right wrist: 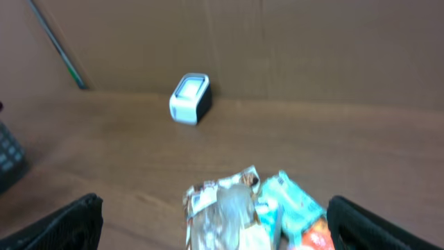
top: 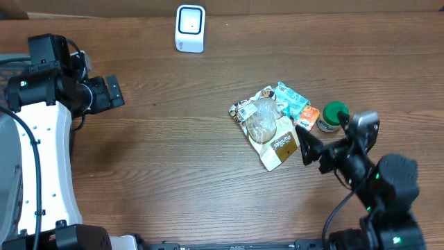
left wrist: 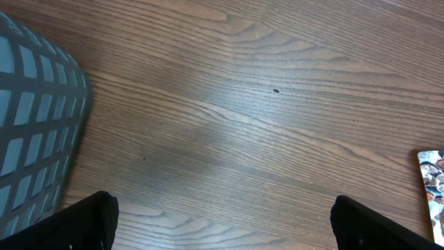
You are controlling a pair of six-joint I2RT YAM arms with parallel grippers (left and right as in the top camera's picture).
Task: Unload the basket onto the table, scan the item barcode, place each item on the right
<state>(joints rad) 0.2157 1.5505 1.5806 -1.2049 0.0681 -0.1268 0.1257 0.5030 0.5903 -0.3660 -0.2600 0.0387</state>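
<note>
Overhead view, contents of the table, left to right.

1. Basket, one. Grey open mesh, at the table's left edge; its grid wall also shows in the left wrist view.
2. Left arm, one. White smooth casing with black joints, along the left edge. Its jaws stand wide, holding nothing. The two black fingers sit at opposite lower corners of the left wrist view, over bare wood. They are well apart from the items.
3. Table surface. Dark brown wood with long streaked grain.
4. Barcode scanner, one. White rounded box with a pale window, upright near the far edge, left of centre.
5. Snack pouch, one. Crinkled, with a printed top, a clear middle and a kraft-brown bottom. It lies flat in the table's right half.
6. Teal packet, one. Glossy, at the pouch's far right side, touching it.
7. Orange packet, one. Small, just beside the teal one.
8. Jar, one. Round with a green lid, at the right of the pile.
9. Right arm, one. Black, at the near right corner. Its jaws are spread wide, gripping nothing, high above the table, clear of the pouch. In the right wrist view the pile lies ahead, between the fingers.
</note>
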